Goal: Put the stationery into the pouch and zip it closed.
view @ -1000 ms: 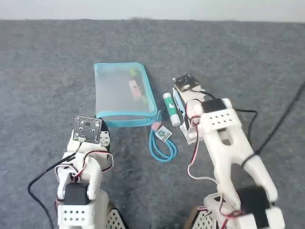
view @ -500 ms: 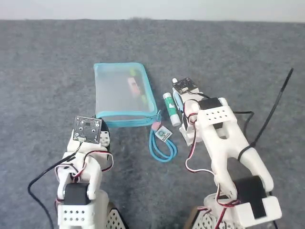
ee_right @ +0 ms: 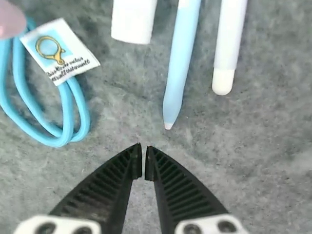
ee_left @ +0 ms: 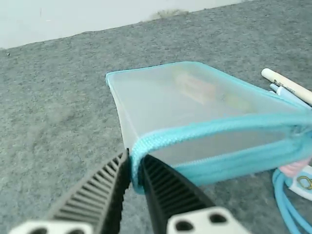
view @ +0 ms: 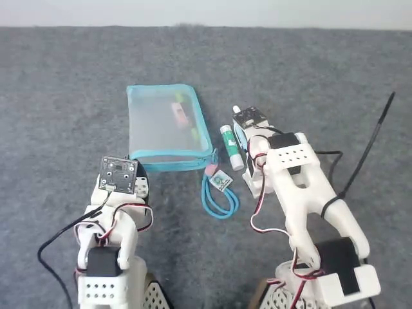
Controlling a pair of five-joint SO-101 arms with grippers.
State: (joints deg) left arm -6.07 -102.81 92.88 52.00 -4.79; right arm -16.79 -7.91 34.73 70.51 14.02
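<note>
Carpet (view: 64,96) in grey is covering the table under both arms. At the left, the left gripper (ee_left: 135,165) is pinching the near corner of the pouch (view: 154,132), its jaws pressing on the teal zip edge. The pouch is held up at that corner, and a pink piece (view: 180,116) and a green piece (view: 192,134) are showing through its clear side. Just right of its near corner, a blue cord (view: 219,196) with a tag (view: 223,181) is lying looped between the pouch and the right arm (view: 302,187). Beyond the cord, a glue stick (view: 230,147), a blue pen (ee_right: 181,63) and a white pen (ee_right: 229,44) are lying side by side outside the pouch, with the right arm partly covering the pens from above. The right gripper (ee_right: 143,151) is hanging over bare carpet just short of the blue pen's tip, its jaws pressed together on nothing.
</note>
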